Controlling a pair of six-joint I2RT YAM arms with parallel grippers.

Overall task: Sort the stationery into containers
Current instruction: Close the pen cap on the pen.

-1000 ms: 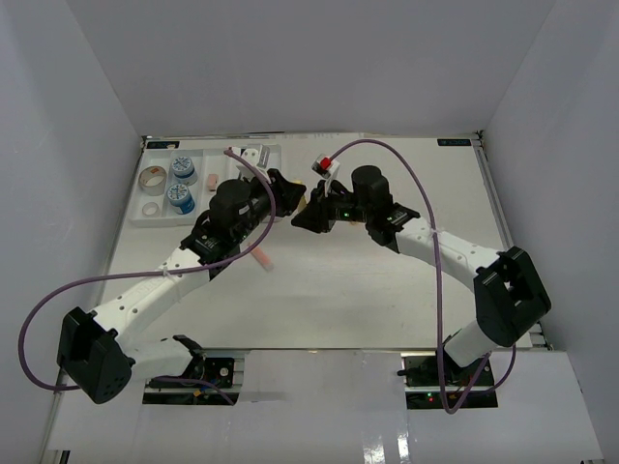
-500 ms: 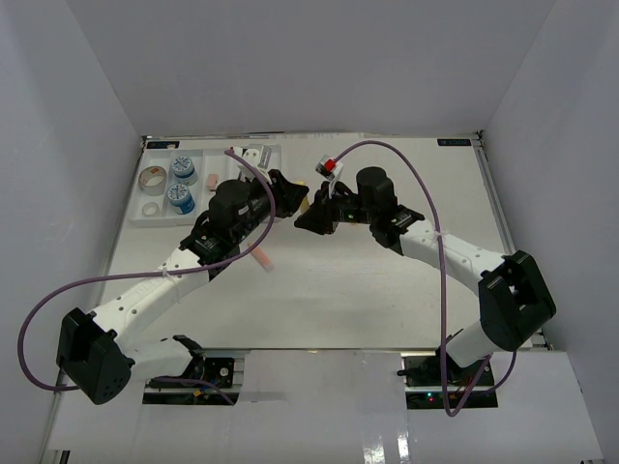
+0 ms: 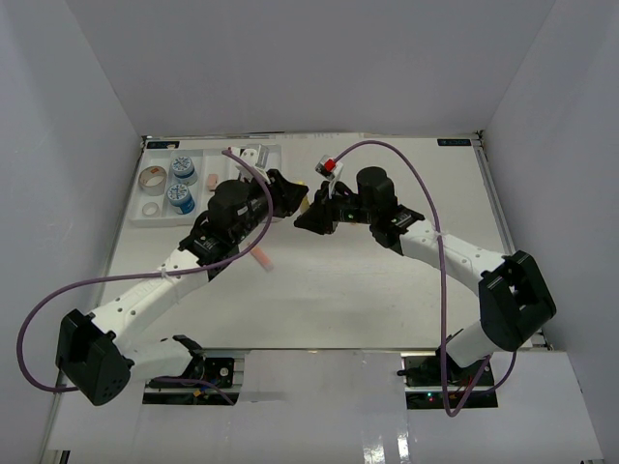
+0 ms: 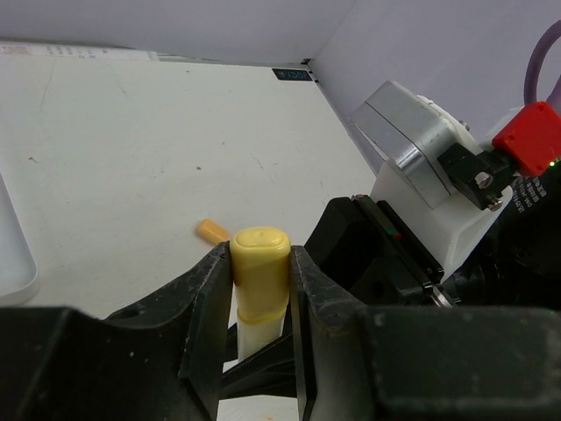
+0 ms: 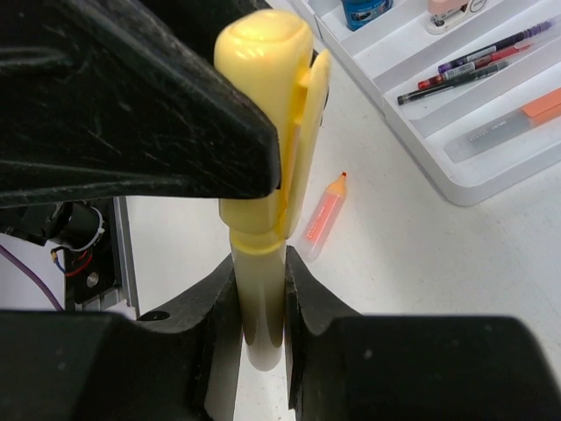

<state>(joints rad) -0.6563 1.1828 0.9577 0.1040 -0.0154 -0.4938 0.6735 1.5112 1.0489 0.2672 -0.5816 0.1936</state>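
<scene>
Where the two arms meet, just right of the white tray [image 3: 160, 218], a yellow marker [image 5: 261, 263] is gripped at both ends. The left gripper [image 4: 260, 263] is pinched on its yellow end, and the right gripper [image 5: 261, 289] is clamped on its barrel. An orange marker [image 5: 323, 215] lies on the table off the tray's near right corner. Inside the tray lie thin pens [image 5: 465, 68] and two blue tubs [image 3: 180, 198].

walls [image 3: 290, 58]: plain pale grey, three sides | table [image 3: 338, 290]: white, flat | light: even
</scene>
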